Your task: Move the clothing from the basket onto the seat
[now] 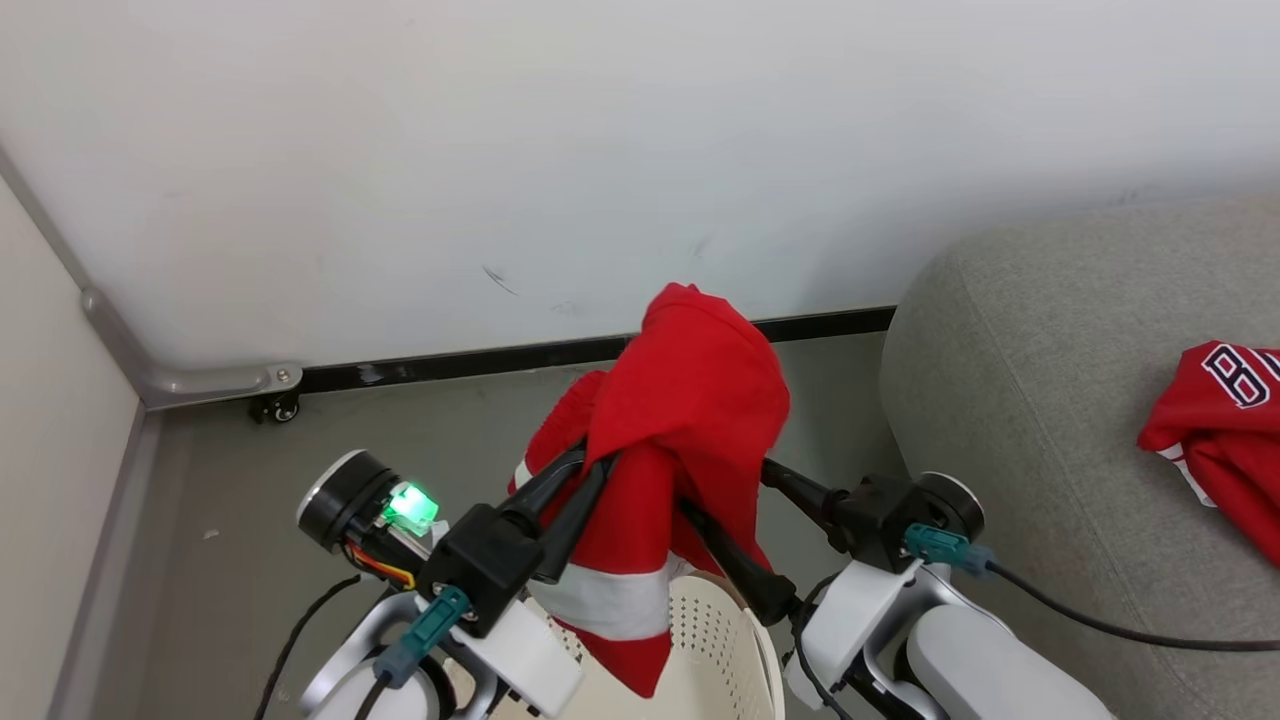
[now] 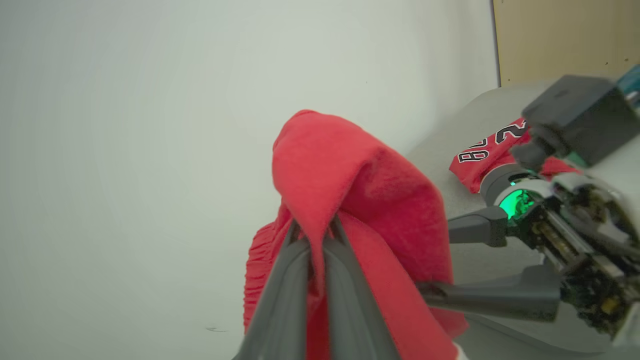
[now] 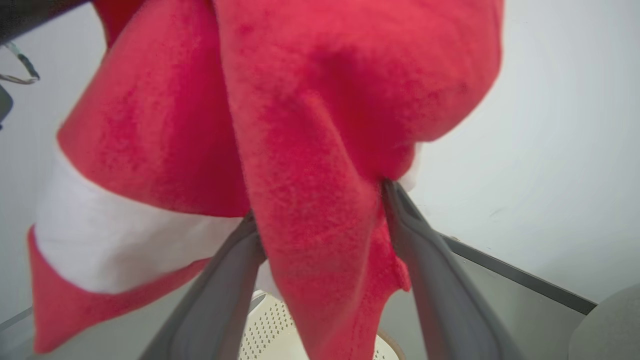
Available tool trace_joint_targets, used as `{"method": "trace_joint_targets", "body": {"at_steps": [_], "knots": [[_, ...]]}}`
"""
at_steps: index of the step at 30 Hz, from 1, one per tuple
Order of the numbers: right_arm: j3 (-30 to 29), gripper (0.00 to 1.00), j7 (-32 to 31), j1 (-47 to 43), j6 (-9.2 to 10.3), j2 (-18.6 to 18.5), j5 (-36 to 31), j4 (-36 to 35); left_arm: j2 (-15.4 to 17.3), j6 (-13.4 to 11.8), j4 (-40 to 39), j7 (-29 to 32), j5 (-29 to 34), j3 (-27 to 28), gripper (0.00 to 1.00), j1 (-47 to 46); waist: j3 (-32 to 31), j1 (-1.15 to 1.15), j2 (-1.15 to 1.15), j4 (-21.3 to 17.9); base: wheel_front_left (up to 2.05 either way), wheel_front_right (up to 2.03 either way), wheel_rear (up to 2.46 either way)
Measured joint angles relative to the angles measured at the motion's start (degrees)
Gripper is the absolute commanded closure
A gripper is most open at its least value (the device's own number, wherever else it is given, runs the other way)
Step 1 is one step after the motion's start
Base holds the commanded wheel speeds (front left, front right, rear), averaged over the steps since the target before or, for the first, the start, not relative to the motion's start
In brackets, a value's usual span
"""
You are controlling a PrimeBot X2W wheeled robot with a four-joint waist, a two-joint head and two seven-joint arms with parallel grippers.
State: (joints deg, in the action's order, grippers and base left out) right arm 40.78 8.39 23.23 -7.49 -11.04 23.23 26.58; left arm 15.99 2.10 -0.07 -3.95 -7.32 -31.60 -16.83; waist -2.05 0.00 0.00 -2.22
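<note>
The left claw (image 1: pixel 590 462) is clenched on a fold of the red garment (image 1: pixel 700 390) and holds it up in the air, so the cloth peaks above the pinch and drapes down on both sides. Its long axis runs top to bottom, with the white-banded lower end hanging over the mouth of the basket (image 1: pixel 722 620); whether that tail touches the basket wall I cannot tell. The right claw (image 1: pixel 725 487) is released, its two fingers spread wide. In the right wrist view they straddle one hanging fold of the same garment, one finger on each side of it, with the cloth lying against them but not pinched. What the coming move turns on is side: the seat (image 1: pixel 1050 330) lies to the robot's right, well apart from the basket, and the gripping arm is the far one from it. The right arm stands between garment and seat and is clearly the nearer. By my judgement the cloth must travel rightward across the robot's front — either swung over by the left arm or taken by the right first. A second red garment (image 1: pixel 1222 420) already lies on the seat's cushion.
</note>
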Motion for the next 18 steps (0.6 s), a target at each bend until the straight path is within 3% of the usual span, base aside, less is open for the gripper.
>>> {"method": "trace_joint_targets", "body": {"at_steps": [5,6,7,8,9,18], "knots": [[1.5,0.00,0.5,1.9,0.00,0.6,0.0,0.7,-0.7,0.5,-0.4,0.6,0.0,-1.0,1.00,0.0,0.0,0.00,0.00,0.6,0.00,0.00,0.00],[2.0,0.26,0.7,2.3,0.00,0.7,0.0,0.8,-0.8,0.5,-0.4,0.8,0.0,-1.1,1.00,0.0,0.1,0.00,0.00,0.6,0.00,0.00,0.00],[2.4,0.61,0.7,2.7,0.00,0.8,0.0,0.9,-1.0,0.5,-0.4,0.9,0.0,-1.2,1.00,0.0,0.1,0.00,0.00,0.7,0.00,0.00,0.00],[2.7,0.87,1.0,3.1,-0.01,0.8,0.0,1.0,-1.2,0.5,-0.4,0.9,0.0,-1.2,1.00,0.0,0.1,0.00,0.00,0.8,0.00,0.00,0.00],[2.8,1.00,1.3,3.4,0.00,0.9,0.0,1.2,-1.3,0.5,-0.4,0.9,0.0,-1.2,1.00,0.0,0.2,0.00,0.00,0.9,0.00,0.00,0.00],[3.0,1.00,2.3,4.2,-0.01,0.1,0.2,3.0,-1.8,0.1,0.6,1.0,-1.9,-0.3,1.00,0.2,0.5,0.00,0.00,0.6,0.00,0.00,0.00]]}}
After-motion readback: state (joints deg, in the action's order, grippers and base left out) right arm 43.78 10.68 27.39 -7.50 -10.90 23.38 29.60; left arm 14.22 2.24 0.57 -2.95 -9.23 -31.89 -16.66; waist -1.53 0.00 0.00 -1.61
